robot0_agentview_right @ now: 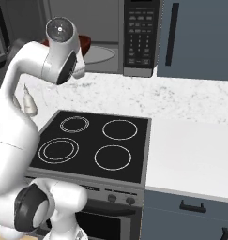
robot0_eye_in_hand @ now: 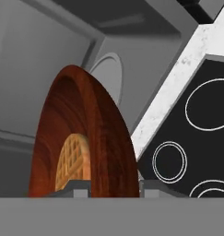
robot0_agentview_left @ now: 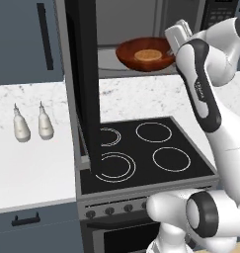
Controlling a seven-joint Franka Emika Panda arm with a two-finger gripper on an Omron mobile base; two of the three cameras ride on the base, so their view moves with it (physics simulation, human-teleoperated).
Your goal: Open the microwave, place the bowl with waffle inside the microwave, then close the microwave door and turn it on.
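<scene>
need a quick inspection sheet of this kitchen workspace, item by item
surface: white marbled counter on both sides of a black stovetop with four rings
job's things: microwave above the counter, its microwave door swung open to the left; bowl with the waffle in it, held at the mouth of the cavity, not yet set down
clutter: two small pale bottles upright on the left counter
grippers: claw shut on the bowl's rim, one finger on each side of it
cables: nothing seen
surroundings: dark blue-grey cabinets with black handles; oven knobs below the stovetop
</scene>
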